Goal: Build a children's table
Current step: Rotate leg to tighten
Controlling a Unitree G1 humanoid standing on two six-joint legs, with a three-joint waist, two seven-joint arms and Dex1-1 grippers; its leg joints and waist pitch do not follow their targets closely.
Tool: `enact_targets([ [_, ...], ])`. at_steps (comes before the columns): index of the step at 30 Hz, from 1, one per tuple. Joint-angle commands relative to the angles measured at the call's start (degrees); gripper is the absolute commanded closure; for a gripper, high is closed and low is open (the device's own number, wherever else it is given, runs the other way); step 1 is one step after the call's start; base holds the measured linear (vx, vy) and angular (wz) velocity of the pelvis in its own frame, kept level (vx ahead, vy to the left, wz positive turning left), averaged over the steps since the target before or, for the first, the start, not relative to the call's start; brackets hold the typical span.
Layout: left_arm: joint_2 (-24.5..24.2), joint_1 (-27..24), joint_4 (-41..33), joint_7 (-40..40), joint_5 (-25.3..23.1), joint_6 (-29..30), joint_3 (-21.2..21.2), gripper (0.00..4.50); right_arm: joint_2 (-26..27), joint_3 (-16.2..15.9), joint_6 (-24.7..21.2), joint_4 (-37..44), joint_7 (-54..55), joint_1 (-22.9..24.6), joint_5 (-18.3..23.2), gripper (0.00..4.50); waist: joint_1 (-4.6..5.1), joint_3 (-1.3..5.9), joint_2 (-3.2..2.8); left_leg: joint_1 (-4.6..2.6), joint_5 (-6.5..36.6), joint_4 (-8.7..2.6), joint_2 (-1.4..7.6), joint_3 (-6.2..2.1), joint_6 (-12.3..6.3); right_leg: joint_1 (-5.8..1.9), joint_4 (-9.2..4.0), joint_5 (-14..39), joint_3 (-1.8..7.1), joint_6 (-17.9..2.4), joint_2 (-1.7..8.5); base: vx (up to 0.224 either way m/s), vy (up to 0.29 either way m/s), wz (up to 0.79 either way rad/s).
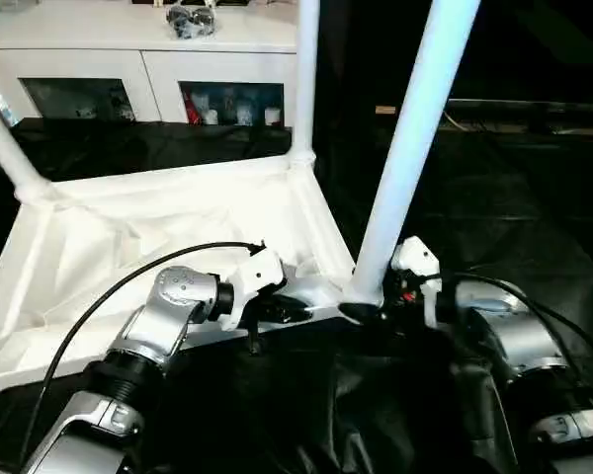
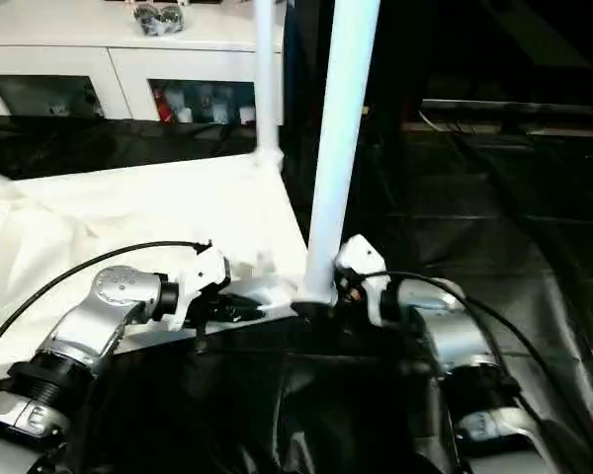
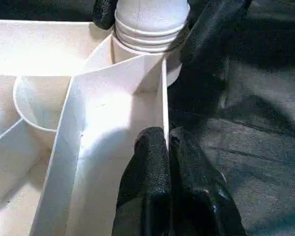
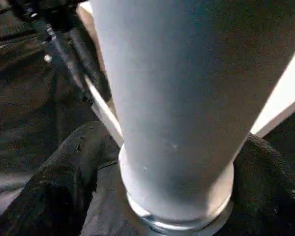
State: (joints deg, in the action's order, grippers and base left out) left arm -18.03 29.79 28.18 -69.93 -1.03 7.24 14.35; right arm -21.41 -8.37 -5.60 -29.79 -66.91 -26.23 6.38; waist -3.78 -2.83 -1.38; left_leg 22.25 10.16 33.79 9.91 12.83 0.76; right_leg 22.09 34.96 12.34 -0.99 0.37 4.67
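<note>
Left end effector (image 3: 168, 147) clamped on tabletop (image 1: 128, 237) near edge. Right end effector (image 4: 162, 162) spread around near-right leg (image 1: 405, 158) base, not gripping. Black cloth (image 1: 494, 197) open at right.

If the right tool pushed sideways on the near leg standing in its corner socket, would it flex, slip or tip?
The near leg looks like a rigid tube, so it likely won't flex. Its smooth surface may slip between the right tool's fingers. Tall and seated only at its base, it could lever the tabletop, pinched by the left tool.
</note>
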Motion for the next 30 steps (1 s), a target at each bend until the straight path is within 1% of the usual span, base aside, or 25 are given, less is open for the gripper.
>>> enact_targets([
  [1, 1.1, 2.1, -0.1, -0.5, 1.9, -1.2, 0.5, 4.50, 1.3, -4.3, -0.9, 1.0, -4.1, 1.5, 0.3, 1.02, 0.02, 3.30, 0.60, -1.58, 12.4, -4.11, 3.82, -2.08, -2.78, -1.34, -4.00, 6.9, 1.62, -15.2, 3.62, 0.000, 0.000, 0.00],
  [2, 0.7, 2.2, 0.3, -1.2, 1.8, -1.5, 0.6, 4.50, 1.3, -4.4, -0.8, 0.8, -4.6, 1.5, 0.3, 1.23, -0.01, 3.30, 0.47, -1.62, 12.5, -4.11, 3.84, -2.11, -2.72, -1.30, -4.04, 7.2, 1.62, -15.2, 3.66, 0.000, 0.000, 0.00],
  [3, 0.6, 2.2, 0.3, -1.4, 1.9, -1.5, 0.7, 4.50, 1.2, -4.3, -0.8, 0.9, -4.7, 1.5, 0.3, 1.23, 0.05, 3.27, 0.56, -1.61, 12.9, -4.13, 3.84, -2.09, -2.56, -1.29, -4.05, 7.5, 1.61, -15.2, 3.64, 0.000, 0.000, 0.00],
  [4, 0.4, 1.9, 0.1, -1.8, 2.1, -1.4, 0.7, 4.50, 1.3, -4.2, -1.0, 1.0, -4.9, 1.6, 0.3, 1.40, 0.08, 3.25, 0.65, -1.67, 13.1, -4.19, 3.88, -2.10, -2.38, -1.26, -4.11, 7.9, 1.63, -15.2, 3.64, 0.000, 0.000, 0.00],
  [6, 0.4, 1.8, -0.1, -1.9, 2.2, -1.3, 0.7, 4.50, 1.3, -4.2, -1.1, 1.2, -5.0, 1.7, 0.4, 1.44, 0.08, 3.23, 0.63, -1.62, 13.3, -4.21, 3.84, -2.12, -2.18, -1.30, -4.12, 8.5, 1.64, -15.1, 3.68, 0.000, 0.000, 0.00],
  [7, 0.3, 1.8, -0.2, -1.9, 2.2, -1.2, 0.7, 4.50, 1.3, -4.2, -1.1, 1.3, -5.0, 1.7, 0.5, 1.52, 0.06, 3.26, 0.80, -1.66, 13.2, -4.19, 3.87, -2.11, -2.23, -1.31, -4.12, 8.5, 1.64, -15.1, 3.68, 0.000, 0.000, 0.00],
  [8, 0.2, 1.5, -0.4, -2.1, 2.2, -1.1, 0.8, 4.50, 1.5, -4.5, -1.3, 1.5, -5.1, 1.9, 0.7, 1.71, 0.04, 3.26, 0.84, -1.67, 13.0, -4.17, 3.89, -2.11, -2.31, -1.29, -4.10, 8.5, 1.66, -15.0, 3.72, 0.000, 0.000, 0.00],
  [11, 0.5, 1.2, -0.9, -1.1, 2.1, -0.9, 0.6, 4.50, 2.3, -4.7, -1.8, 1.8, -4.5, 2.3, 0.9, 1.76, 0.05, 3.30, 0.79, -1.70, 12.4, -4.12, 3.89, -2.07, -2.48, -1.24, -4.02, 7.6, 1.65, -15.1, 3.66, 0.000, 0.000, 0.00],
  [13, 1.0, 1.1, -1.0, 0.3, 1.9, -0.8, 0.3, 4.50, 3.3, -4.3, -2.0, 1.6, -2.9, 2.4, 0.9, 1.79, 0.03, 3.28, 0.90, -1.68, 12.3, -4.07, 3.85, -2.04, -2.63, -1.25, -4.05, 7.7, 1.67, -15.1, 3.69, 0.000, 0.000, 0.00],
  [15, 3.8, 1.8, 0.0, 7.2, 0.1, -0.3, -0.2, 4.50, 6.8, -2.4, -0.8, -1.9, 6.6, 1.3, -1.4, 1.80, 0.40, 3.10, 0.99, -1.64, 13.4, -4.25, 3.83, -2.14, -2.01, -1.05, -4.28, 9.9, 1.75, -14.8, 3.81, 0.000, 0.000, 0.00],
  [16, 3.8, 1.8, 0.0, 7.2, 0.1, -0.3, -0.2, 4.50, 6.8, -2.4, -0.8, -1.9, 6.6, 1.3, -1.4, 1.80, 0.68, 2.97, 0.97, -1.84, 15.2, -4.42, 3.78, -2.30, -0.98, -0.88, -4.63, 12.8, 1.79, -14.3, 3.89, 0.000, 0.000, 0.00],
  [17, 5.7, 2.4, 0.5, 11.2, -1.0, 0.3, -0.3, 4.50, 9.4, -0.4, -1.1, -5.5, 14.8, -0.4, -2.7, 1.81, 1.05, 2.92, 1.28, -1.86, 16.1, -4.54, 3.78, -2.41, -0.04, -0.80, -4.74, 15.4, 1.84, -13.7, 3.97, 0.000, 0.000, 0.00],
  [18, 5.7, 2.4, 0.5, 11.2, -1.0, 0.3, -0.3, 4.50, 9.4, -0.4, -1.1, -5.5, 14.8, -0.4, -2.7, 1.81, 1.30, 2.84, 1.16, -1.84, 17.0, -4.66, 3.70, -2.52, 0.39, -0.75, -4.86, 16.8, 1.85, -13.4, 3.96, 0.000, 0.000, 0.00],
  [19, 6.6, 2.7, 0.8, 13.2, -1.5, 0.7, -0.4, 4.50, 10.7, 0.4, -1.3, -7.3, 18.5, -1.3, -3.1, 1.82, 1.55, 2.86, 1.25, -1.96, 18.0, -4.74, 3.74, -2.68, 1.02, -0.73, -5.06, 18.8, 1.80, -12.6, 3.96, 0.000, 0.000, 0.00],
  [20, 7.7, 3.0, 0.8, 15.0, -1.8, 1.5, -0.4, 4.50, 11.8, 1.2, -1.2, -9.2, 21.8, -2.1, -3.4, 1.82, 1.86, 2.81, 1.11, -2.12, 19.1, -4.75, 3.74, -2.70, 1.48, -0.42, -5.21, 19.6, 1.92, -12.3, 3.96, 0.000, 0.000, 0.00],
  [21, 8.6, 3.3, 0.8, 16.7, -2.2, 2.0, -0.4, 4.50, 12.9, 1.8, -1.0, -10.7, 24.7, -2.8, -3.7, 1.82, 1.96, 2.77, 1.15, -2.13, 19.6, -4.76, 3.66, -2.73, 1.62, -0.35, -5.33, 20.3, 1.89, -12.0, 3.92, 0.000, 0.000, 0.00],
  [22, 8.6, 3.3, 0.8, 16.7, -2.2, 2.0, -0.4, 4.50, 12.9, 1.8, -1.0, -10.7, 24.7, -2.8, -3.7, 1.82, 2.07, 2.82, 1.22, -1.97, 19.7, -4.80, 3.60, -2.80, 1.71, -0.51, -5.39, 20.6, 1.91, -11.5, 3.95, 0.000, 0.000, 0.00],
  [23, 10.7, 3.7, 0.5, 19.6, -3.0, 3.2, -0.1, 4.50, 15.5, 3.0, -0.8, -13.2, 30.1, -4.0, -3.7, 1.82, 2.05, 2.81, 0.75, -2.07, 19.9, -4.84, 3.67, -2.80, 1.82, -0.27, -5.41, 20.1, 2.00, -11.4, 3.97, 0.000, 0.000, 0.00],
  [24, 10.7, 3.7, 0.5, 19.6, -3.0, 3.2, -0.1, 4.50, 15.5, 3.0, -0.8, -13.2, 30.1, -4.0, -3.7, 1.82, 2.25, 2.78, 0.93, -1.95, 20.0, -4.89, 3.61, -2.77, 1.83, -0.29, -5.47, 19.9, 1.99, -11.4, 3.87, 0.000, 0.000, 0.00],
  [25, 11.8, 3.9, 0.4, 21.3, -3.6, 3.6, 0.2, 4.50, 16.8, 3.2, -0.7, -14.0, 32.8, -4.6, -3.9, 1.82, 2.20, 2.93, 0.88, -1.78, 19.4, -4.93, 3.61, -2.84, 1.83, -0.52, -5.34, 18.8, 1.91, -11.3, 3.91, 0.000, 0.000, 0.00],
  [26, 13.1, 3.8, 0.1, 22.6, -4.2, 4.0, 0.7, 4.50, 18.5, 3.2, 0.1, -14.5, 35.1, -5.1, -4.7, 1.82, 2.06, 2.93, 0.67, -1.92, 19.3, -4.92, 3.58, -2.78, 1.80, -0.39, -5.36, 17.8, 1.93, -11.3, 3.84, 0.000, 0.000, 0.00],
  [27, 13.8, 3.7, -0.2, 23.2, -4.5, 4.3, 1.0, 4.50, 19.5, 2.9, 0.9, -14.6, 36.8, -5.3, -5.6, 1.82, 2.07, 2.97, 0.80, -1.95, 19.1, -4.85, 3.58, -2.69, 1.70, -0.39, -5.35, 17.1, 1.94, -11.4, 3.79, 0.000, 0.000, 0.00],
  [28, 14.0, 3.6, -0.3, 23.4, -4.6, 4.3, 1.1, 4.50, 19.7, 2.8, 1.2, -14.7, 37.2, -5.4, -5.9, 1.82, 2.00, 3.00, 0.73, -1.91, 18.9, -4.82, 3.56, -2.68, 1.58, -0.43, -5.28, 16.3, 1.97, -11.5, 3.78, 0.000, 0.000, 0.00],
  [29, 14.2, 3.5, -0.6, 23.2, -4.5, 4.3, 1.3, 4.50, 20.3, 3.0, 1.6, -14.6, 36.8, -5.4, -5.6, 1.82, 1.90, 3.13, 0.80, -1.70, 17.6, -4.71, 3.44, -2.60, 0.70, -0.71, -5.14, 14.2, 1.96, -11.7, 3.76, 0.000, 0.000, 0.00],
  [30, 14.3, 3.4, -1.0, 22.9, -4.3, 4.6, 1.4, 4.50, 20.6, 3.3, 2.0, -14.3, 35.5, -5.5, -4.7, 1.26, 1.83, 3.17, 0.65, -1.68, 17.4, -4.67, 3.45, -2.60, 0.40, -0.74, -5.07, 13.5, 1.97, -11.8, 3.78, 0.000, 0.000, 0.00],
])
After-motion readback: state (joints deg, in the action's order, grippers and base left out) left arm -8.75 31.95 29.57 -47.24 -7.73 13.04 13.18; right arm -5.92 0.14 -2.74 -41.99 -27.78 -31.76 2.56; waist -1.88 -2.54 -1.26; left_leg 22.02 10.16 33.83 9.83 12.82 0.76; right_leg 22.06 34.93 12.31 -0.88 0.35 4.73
